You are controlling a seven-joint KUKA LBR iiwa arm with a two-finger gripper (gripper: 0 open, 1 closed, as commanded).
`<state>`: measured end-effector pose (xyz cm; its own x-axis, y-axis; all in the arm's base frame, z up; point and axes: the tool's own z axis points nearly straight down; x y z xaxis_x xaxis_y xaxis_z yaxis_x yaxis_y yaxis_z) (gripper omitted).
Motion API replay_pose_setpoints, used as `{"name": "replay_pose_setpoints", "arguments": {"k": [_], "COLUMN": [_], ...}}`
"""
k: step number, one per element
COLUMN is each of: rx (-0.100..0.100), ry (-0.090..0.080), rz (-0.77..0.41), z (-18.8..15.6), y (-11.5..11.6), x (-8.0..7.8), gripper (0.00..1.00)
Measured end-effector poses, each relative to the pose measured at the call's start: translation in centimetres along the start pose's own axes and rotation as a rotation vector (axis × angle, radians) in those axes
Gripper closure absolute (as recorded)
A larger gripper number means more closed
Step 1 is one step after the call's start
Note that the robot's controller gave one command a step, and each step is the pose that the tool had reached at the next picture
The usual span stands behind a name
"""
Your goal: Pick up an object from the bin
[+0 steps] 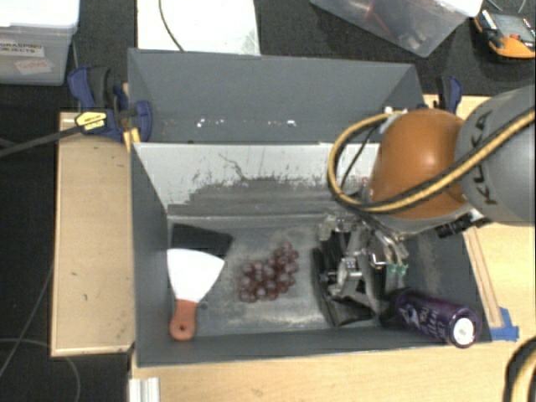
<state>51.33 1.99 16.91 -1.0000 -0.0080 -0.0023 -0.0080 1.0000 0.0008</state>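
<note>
The arm point(502, 162) is seen as a thick, rounded grey link, and dark letters are printed along its side. The wrist is hidden under a smooth orange cover point(414, 162), shaped like a dome, and a cable point(337, 162) in black and yellow is laid over it in a wide loop. Below the cover, the gripper point(346, 287) is built of bare silver metal and black parts, with thin wires and a small green piece on its side.

Black object point(335, 311), shape unclear, low on the bin point(276, 216) floor right of centre
</note>
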Motion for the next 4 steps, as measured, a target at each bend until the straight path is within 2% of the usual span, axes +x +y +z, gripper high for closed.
{"name": "replay_pose_setpoints", "arguments": {"k": [1, 2, 3, 4], "rx": [0.0, 0.0, -0.002, -0.003], "ry": [0.0, 0.004, 0.001, -0.001], "rz": [0.0, -0.234, -0.197, -0.311], "z": [0.0, 7.0, 6.5, 9.7], "y": [0.0, -4.2, -5.1, -7.8], "x": [0.0, 3.8, 2.1, -1.8], "gripper": [0.0, 0.0, 0.0, 1.0]}}
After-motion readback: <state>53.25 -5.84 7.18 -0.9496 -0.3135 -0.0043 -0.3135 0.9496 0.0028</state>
